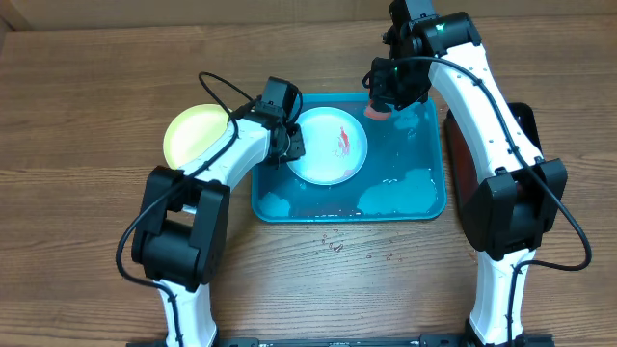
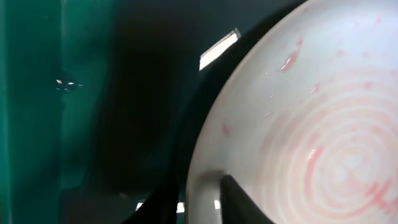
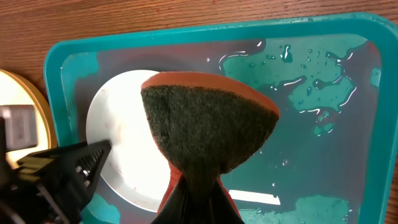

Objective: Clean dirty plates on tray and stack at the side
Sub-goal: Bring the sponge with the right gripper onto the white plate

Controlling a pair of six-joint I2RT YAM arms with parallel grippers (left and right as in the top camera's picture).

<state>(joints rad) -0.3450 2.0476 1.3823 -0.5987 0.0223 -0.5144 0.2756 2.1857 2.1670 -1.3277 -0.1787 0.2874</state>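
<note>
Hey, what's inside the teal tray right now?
One whitish plate with a red smear, plus pooled water. The left gripper covers part of the plate's left rim, and the tray floor beneath the plate is hidden.

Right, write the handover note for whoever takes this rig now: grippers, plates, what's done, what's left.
Left gripper: at the left rim of the pale plate in the tray, one finger over the rim; a firm grip is not confirmed.
Right gripper: shut on the sponge, over the tray's far side beside the plate.
Plates: the pale plate lies in the wet tray with a red smear in its centre. A yellow-green plate sits on the table left of the tray. No other plate is in view.
Done: the yellow-green plate looks clean.
Left: scrub the smeared plate, then stack it on the yellow-green one.
</note>
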